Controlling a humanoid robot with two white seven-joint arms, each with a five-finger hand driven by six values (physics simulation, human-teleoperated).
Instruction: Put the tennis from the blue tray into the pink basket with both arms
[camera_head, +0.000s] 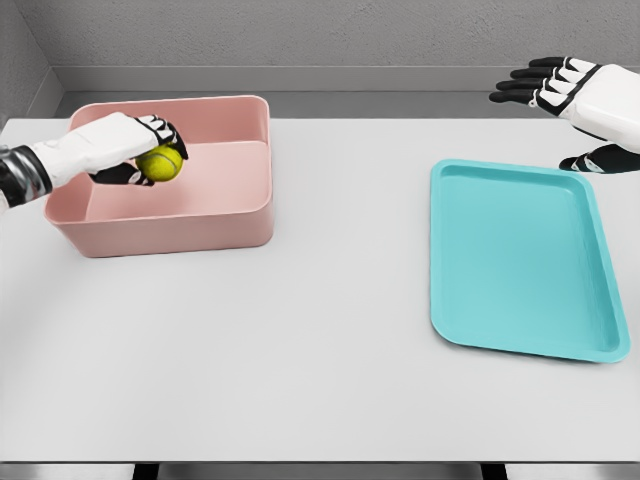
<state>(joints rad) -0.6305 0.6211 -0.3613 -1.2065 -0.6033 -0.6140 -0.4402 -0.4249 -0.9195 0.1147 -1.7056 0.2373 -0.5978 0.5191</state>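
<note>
Nearest the camera runs the front edge of the white table (300, 380), a broad pale surface that fills most of the head view and carries both containers. On its right side lies the blue tray (520, 265), a shallow turquoise rectangle with rounded corners and a raised rim, set at a slight angle so its long sides lean toward the right; nothing lies in it. On the left side, toward the far edge of the table, stands the pink basket (200, 225), a deep, smooth-walled bin with rounded corners, well apart from the tray. The left hand (140, 155) reaches in from the picture's left edge over the basket's left rim, its white back facing up and its dark fingers curled around the tennis ball (160, 163). The yellow-green ball sits gripped between the fingers and thumb, held over the basket's open interior, at about the height of the rim rather than resting on the basket floor. The right hand (565, 95) shows at the upper right corner, lifted over the table's far right edge beyond the far right corner of the tray and clear of it, its fingers stretched out toward the left and loosely spread, with the thumb hanging lower beside the tray's corner; it has hold of nothing. Behind the table rises a plain grey wall (320, 40).
</note>
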